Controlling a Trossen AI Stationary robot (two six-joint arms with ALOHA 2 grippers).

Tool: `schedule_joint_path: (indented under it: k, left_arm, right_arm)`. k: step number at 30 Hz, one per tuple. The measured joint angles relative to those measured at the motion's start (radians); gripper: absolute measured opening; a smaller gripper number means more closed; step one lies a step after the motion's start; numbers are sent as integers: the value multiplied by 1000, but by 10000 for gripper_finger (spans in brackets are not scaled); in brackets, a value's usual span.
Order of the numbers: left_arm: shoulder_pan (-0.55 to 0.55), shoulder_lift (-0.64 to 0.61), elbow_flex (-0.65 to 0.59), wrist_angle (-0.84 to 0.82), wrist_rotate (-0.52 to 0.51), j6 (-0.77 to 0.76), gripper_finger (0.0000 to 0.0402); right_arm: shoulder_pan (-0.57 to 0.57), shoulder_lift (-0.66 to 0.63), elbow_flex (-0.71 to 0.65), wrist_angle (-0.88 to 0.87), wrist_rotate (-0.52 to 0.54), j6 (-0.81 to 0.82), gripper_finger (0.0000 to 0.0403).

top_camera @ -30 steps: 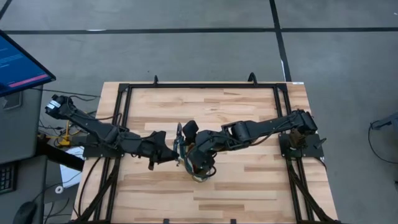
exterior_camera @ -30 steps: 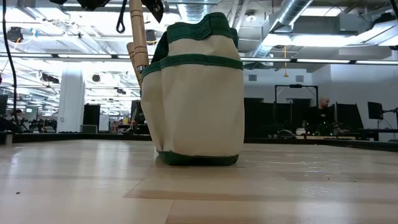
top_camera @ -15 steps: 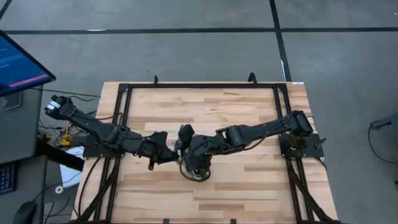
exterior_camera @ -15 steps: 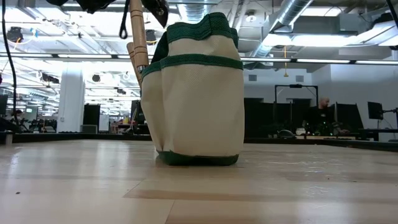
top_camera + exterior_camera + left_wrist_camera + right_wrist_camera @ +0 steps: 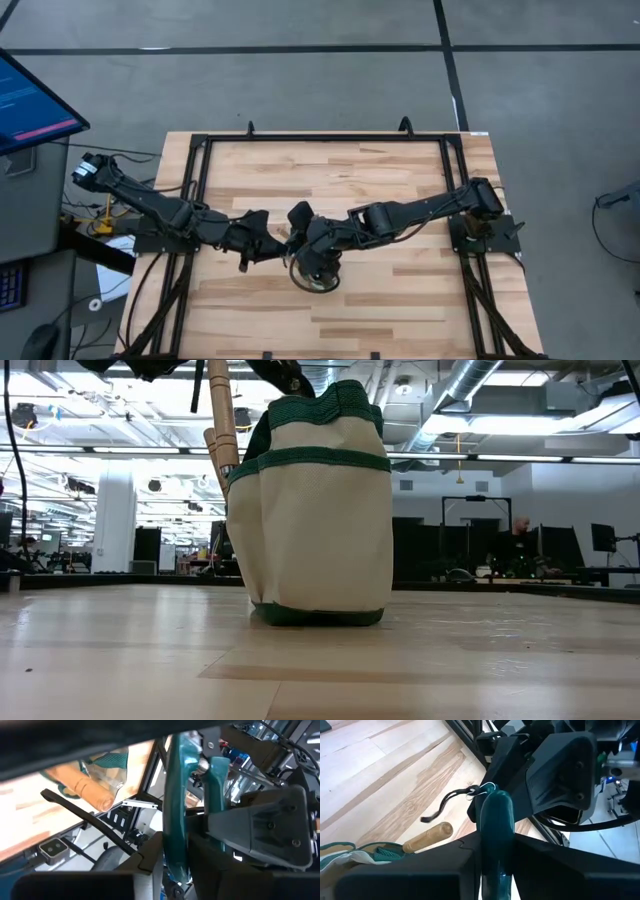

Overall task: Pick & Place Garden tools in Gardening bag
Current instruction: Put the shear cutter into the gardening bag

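Both arms meet over the middle of the bench [image 5: 400, 180], right above the gardening bag [image 5: 315, 510], which stands upright with the wooden handles [image 5: 222, 420] of tools already stowed poking from its side pocket. The right gripper [image 5: 495, 840] is closed around one teal grip of the teal-handled shears [image 5: 496, 815], holding them on end, probably so they can drop blades-first through the bag's narrow mouth. The left gripper [image 5: 278, 240] sits just opposite, against the same shears [image 5: 172, 795]. Whether it clamps them I cannot tell, but its position suggests a hand-over or a steadying hold. One wooden handle [image 5: 427, 837] lies just below the shears and their black cord loop.
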Motion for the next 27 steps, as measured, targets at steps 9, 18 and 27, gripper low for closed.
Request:
schedule_joint_path:
  k: [9, 18, 27]
  left_arm:
    - [0, -13, 1, 9, -51, 78, 148]
    - [1, -76, 5, 38, -110, 141, 202]
    - [8, -182, 5, 146, -241, 466, 196]
  right_arm:
    - [-2, 0, -1, -3, -2, 23, 64]
    - [-10, -75, -5, -114, -7, 41, 64]
    - [-31, -288, -3, -127, -23, 240, 64]
